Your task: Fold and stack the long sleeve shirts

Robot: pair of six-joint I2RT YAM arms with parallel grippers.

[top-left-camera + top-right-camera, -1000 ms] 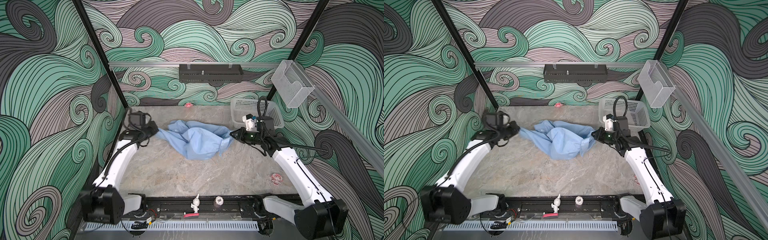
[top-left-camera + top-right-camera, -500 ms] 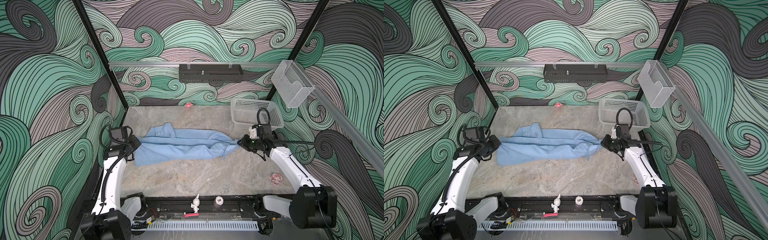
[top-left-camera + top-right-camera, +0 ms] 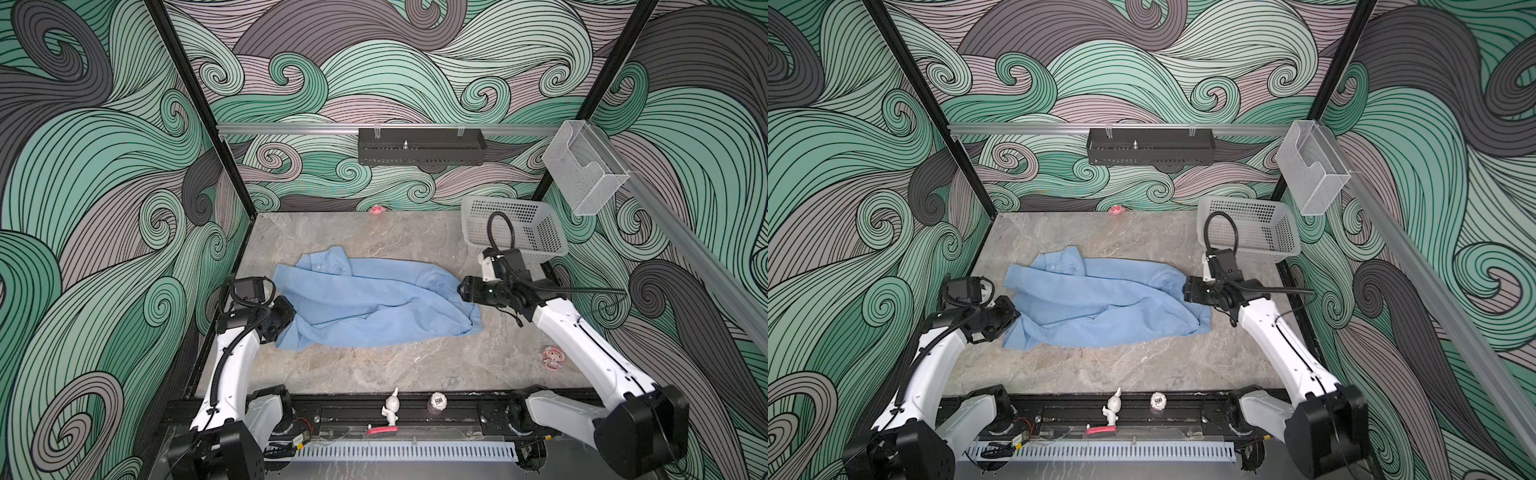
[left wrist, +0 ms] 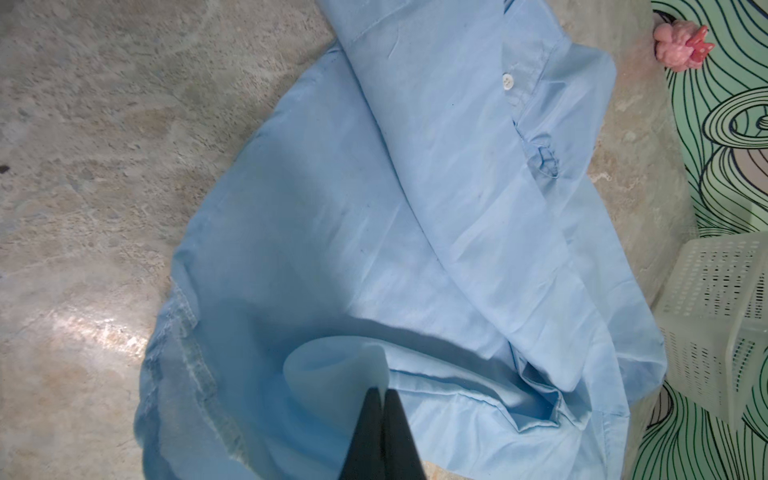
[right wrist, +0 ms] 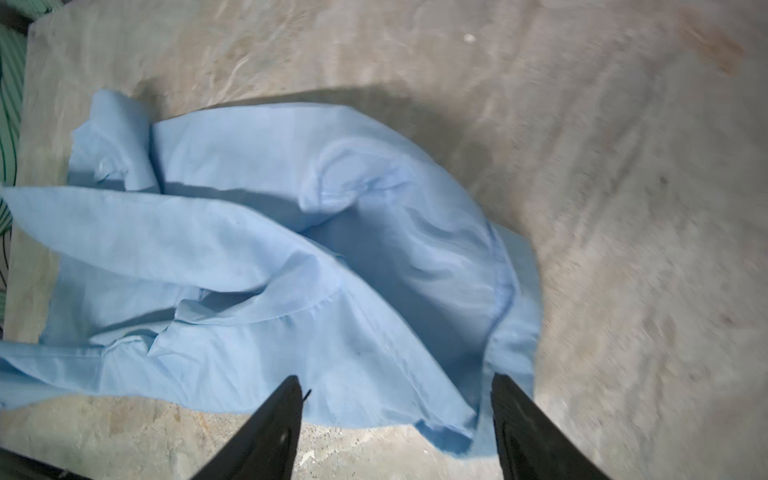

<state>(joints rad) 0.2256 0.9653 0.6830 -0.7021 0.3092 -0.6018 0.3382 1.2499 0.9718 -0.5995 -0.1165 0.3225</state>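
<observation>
We noted white perforated plastic basket (image 3: 540,243) upright at far right corner of grey marble-look tabletop (image 3: 374,365). Black perforated metal tray (image 3: 419,146) hung on rear rail; clear plastic box (image 3: 584,174) on right rail. Small pink figurine (image 3: 377,209) lay at back edge. White rabbit figurine (image 3: 390,409) and round chip (image 3: 437,401) stood near each other on front rail.

Inspection finds one legible marking. The number "500" is printed in dark figures on the pale face of a small round token (image 3: 437,401) that sits at the black front rail (image 3: 353,412) below the table edge, and it reads the same in both top views. Both wrist views show no readable text, label or brand.
</observation>
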